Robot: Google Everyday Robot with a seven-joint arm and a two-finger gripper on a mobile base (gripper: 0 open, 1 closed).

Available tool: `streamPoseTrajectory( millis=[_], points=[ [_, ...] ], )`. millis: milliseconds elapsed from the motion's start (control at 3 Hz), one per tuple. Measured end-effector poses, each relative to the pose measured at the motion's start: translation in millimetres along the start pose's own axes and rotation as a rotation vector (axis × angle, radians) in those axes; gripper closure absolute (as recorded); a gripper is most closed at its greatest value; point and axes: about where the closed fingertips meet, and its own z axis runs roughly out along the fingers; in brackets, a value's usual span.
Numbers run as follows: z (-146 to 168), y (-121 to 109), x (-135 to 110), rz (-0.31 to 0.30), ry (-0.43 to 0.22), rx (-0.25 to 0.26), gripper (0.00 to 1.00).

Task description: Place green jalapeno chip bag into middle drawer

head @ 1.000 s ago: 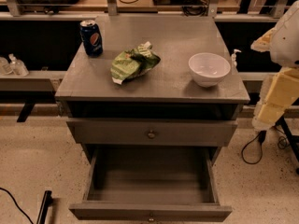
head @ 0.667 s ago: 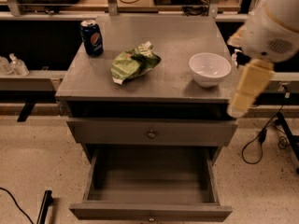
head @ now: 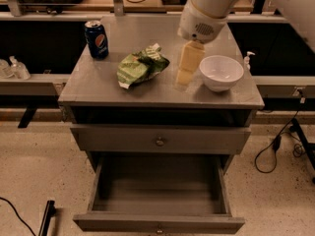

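Pincer (head: 184,75) low over tabletop (head: 98,85), just right of green jalapeno chip bag (head: 141,65), left of white bowl (head: 220,72); grip: cannot tell | bag lies ungrasped on tabletop | middle drawer (head: 158,223) already open | left: grasp, carry, drop in

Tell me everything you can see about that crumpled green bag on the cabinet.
The green jalapeno chip bag is a crumpled, shiny, foil-looking pouch, light green with white edges. It lies on the grey cabinet top, left of centre, between the blue soda can and the white bowl, touching neither. The gripper hangs close on its right, seemingly not touching it. Nothing holds the bag.
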Motion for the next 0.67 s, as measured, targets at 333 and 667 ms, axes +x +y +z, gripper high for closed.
streamPoseTrajectory(
  millis=[333,667],
  points=[
    [36,-40,-34,-0.008,-0.026,-0.007,0.0],
    [71,-68,-46,0.034,-0.013,-0.005,0.0]
  ],
)
